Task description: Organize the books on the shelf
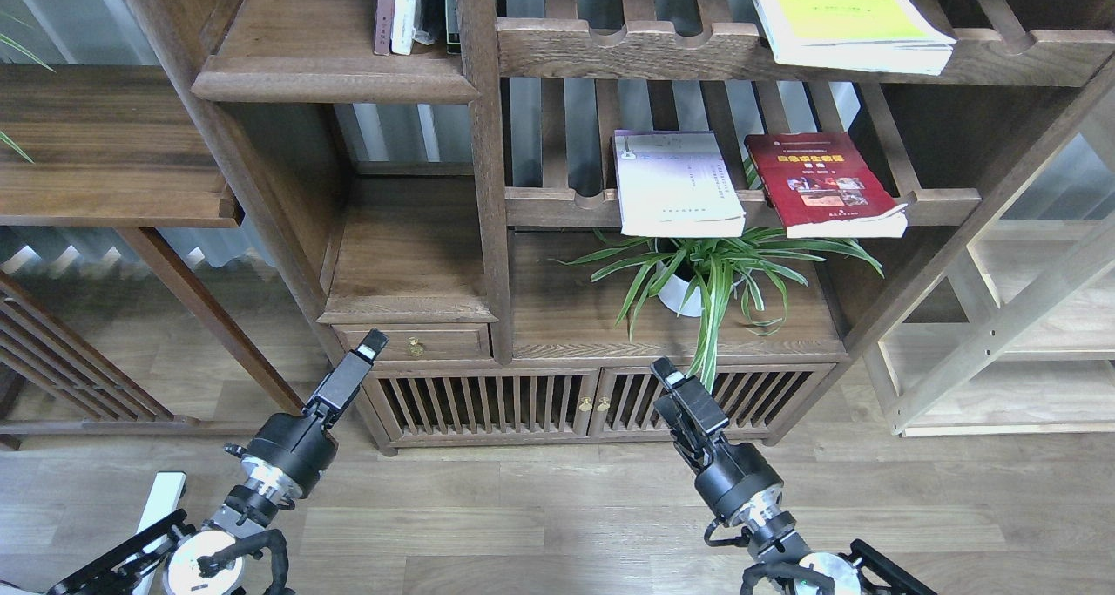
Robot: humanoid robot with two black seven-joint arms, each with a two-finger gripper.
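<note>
Wood floor (540,525): pale planks under both arms, nearest to the view.
Left hand (369,344): raised from the lower left, in the air in front of the drawer, holding nothing; the fingers are seen as one dark bar, so I cannot tell if they are apart or together.
Right hand (669,375): raised from the lower right, in front of the slatted doors, holding nothing; seen end-on and dark, so its state I cannot tell.
Slatted doors (488,403): two low cabinet doors with small brass knobs, at the bottom of the bookcase.
Drawer (425,342): one brass knob, under a solid board, just beside the left hand.
Plant (710,273): long green leaves in a white pot, on the board above the doors.
White-lavender book (675,184): lies flat on the middle slatted rack, its front end over the scalloped rail.
Dark red book (823,184): lies flat near the right end of the same rack, close beside the white-lavender one, also past the rail.
Shelf (322,77): solid dark board with rounded front edge, upper left; thin books (396,11) stand upright at its right back corner.
Yellow-green book (849,16): flat on the top slatted rack, at its right part, overhanging the front rail.
</note>
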